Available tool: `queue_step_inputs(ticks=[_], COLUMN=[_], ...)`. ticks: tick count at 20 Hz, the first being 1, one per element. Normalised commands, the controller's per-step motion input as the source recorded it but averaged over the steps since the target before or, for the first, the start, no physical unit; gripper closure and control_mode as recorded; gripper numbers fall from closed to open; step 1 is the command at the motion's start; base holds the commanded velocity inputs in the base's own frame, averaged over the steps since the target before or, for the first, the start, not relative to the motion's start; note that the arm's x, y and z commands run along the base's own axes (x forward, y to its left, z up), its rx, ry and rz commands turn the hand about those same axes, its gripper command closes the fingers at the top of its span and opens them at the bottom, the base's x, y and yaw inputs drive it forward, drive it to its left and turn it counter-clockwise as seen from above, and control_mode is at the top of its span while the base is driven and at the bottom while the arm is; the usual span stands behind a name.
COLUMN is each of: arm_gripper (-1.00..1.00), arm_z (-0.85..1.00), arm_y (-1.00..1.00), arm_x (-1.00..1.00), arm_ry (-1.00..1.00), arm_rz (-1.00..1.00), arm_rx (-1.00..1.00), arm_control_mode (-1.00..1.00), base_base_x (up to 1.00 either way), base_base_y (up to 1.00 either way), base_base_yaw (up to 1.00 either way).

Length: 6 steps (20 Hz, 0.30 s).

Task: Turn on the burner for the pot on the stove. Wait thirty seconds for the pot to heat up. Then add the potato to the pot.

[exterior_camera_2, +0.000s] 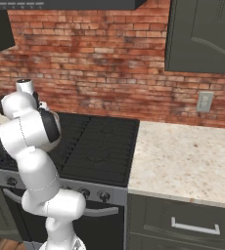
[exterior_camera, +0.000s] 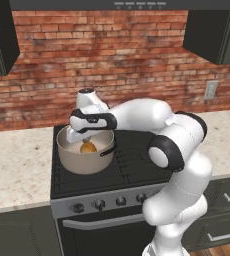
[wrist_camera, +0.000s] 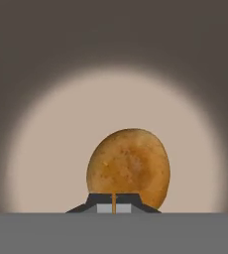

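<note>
The grey-beige pot (exterior_camera: 72, 159) stands on the front left grate of the black stove (exterior_camera: 137, 161). The golden-brown potato (exterior_camera: 88, 147) lies on the pot's floor. My gripper (exterior_camera: 85, 138) hangs just above the potato, inside the pot's rim, shut with nothing between its fingers. In the hand view the two dark fingertips meet at my gripper (wrist_camera: 114, 203), with the potato (wrist_camera: 128, 166) just beyond them on the pale floor of the pot (wrist_camera: 56, 149). In the right base view my arm covers the left part of the stove (exterior_camera_2: 102, 141).
A row of dark knobs (exterior_camera: 99, 204) runs along the stove's silver front strip, above the oven door handle (exterior_camera: 104, 221). Speckled counters (exterior_camera: 14, 170) (exterior_camera_2: 188, 161) flank the stove. A brick wall (exterior_camera: 122, 60) rises behind, with dark cabinets (exterior_camera_2: 202, 34) overhead.
</note>
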Motion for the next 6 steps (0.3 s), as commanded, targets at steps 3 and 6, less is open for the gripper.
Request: queue_step_inputs(ticks=[3, 6], arm_gripper=[-1.00, -1.00], arm_z=[0.00, 0.22], arm_y=[0.00, -0.01], arm_x=[0.00, 0.00], arm_ry=[0.01, 0.00], arm_rz=[0.00, 0.00], arm_rx=[0.00, 0.00], arm_control_mode=[-1.00, -1.00], base_base_x=[0.00, 0.00], base_base_y=[0.00, 0.00], base_base_yaw=[0.00, 0.00])
